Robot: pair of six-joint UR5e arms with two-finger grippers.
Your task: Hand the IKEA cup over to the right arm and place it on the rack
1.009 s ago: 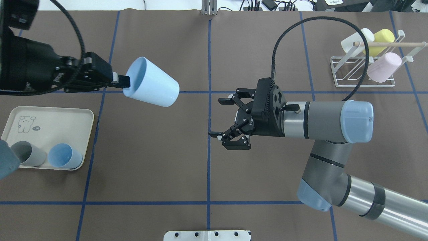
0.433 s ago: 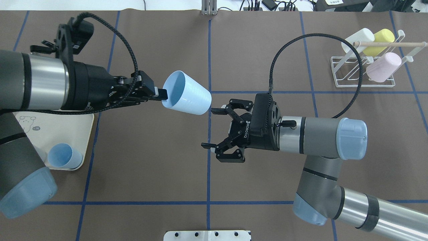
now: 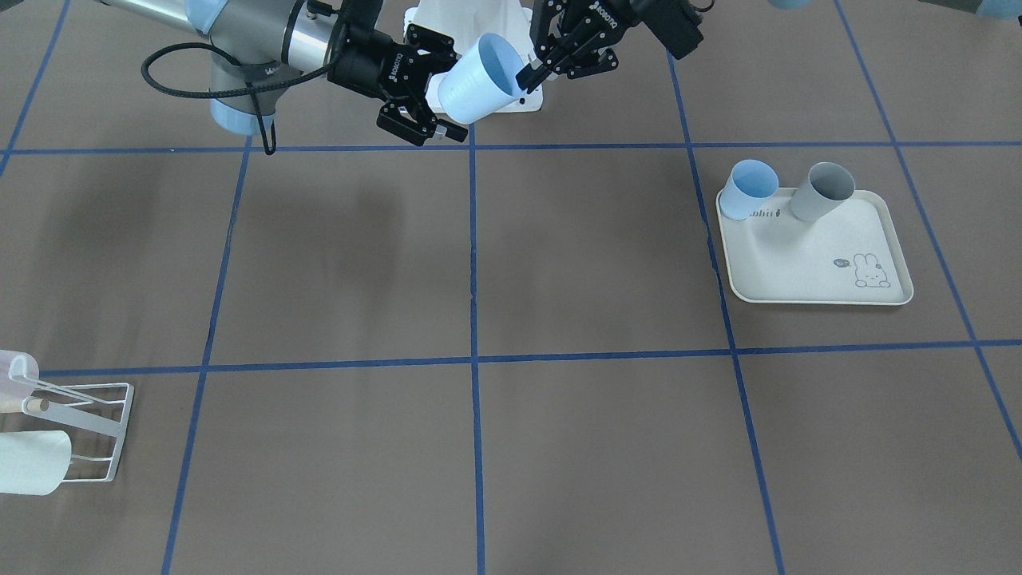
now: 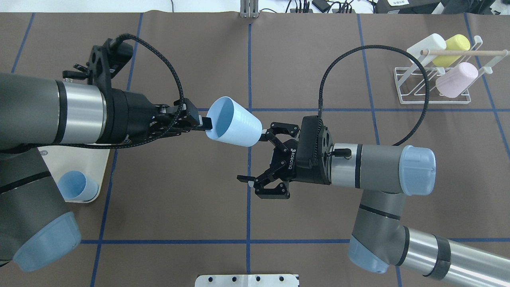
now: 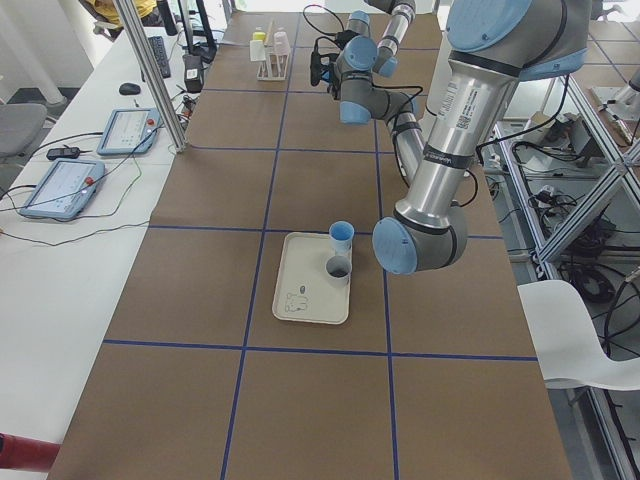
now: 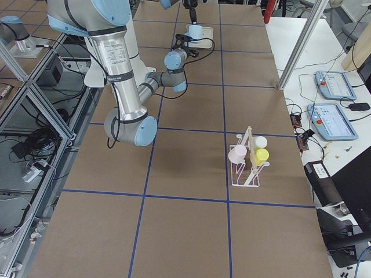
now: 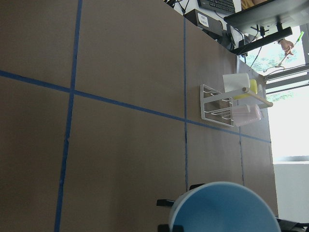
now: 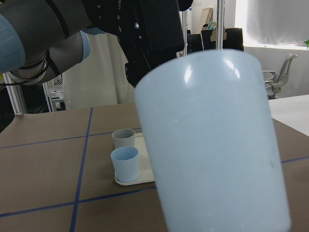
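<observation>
Where the table (image 4: 179,207) nears the robot's left side, a tray (image 3: 806,267) is seen, with a blue cup (image 3: 749,188) and a grey cup (image 3: 821,192) stood at its end. Farther out, above the table's middle, the cup (image 4: 234,122) is held on its side in the air, its rim pinched by the left jaws. Its base is turned toward the right jaws, which are spread wide and not closed on it. Farthest off, at the right, the rack (image 4: 434,102) is hung with a white cup (image 4: 425,44), a yellow cup (image 4: 452,50) and a pink cup (image 4: 454,79).
</observation>
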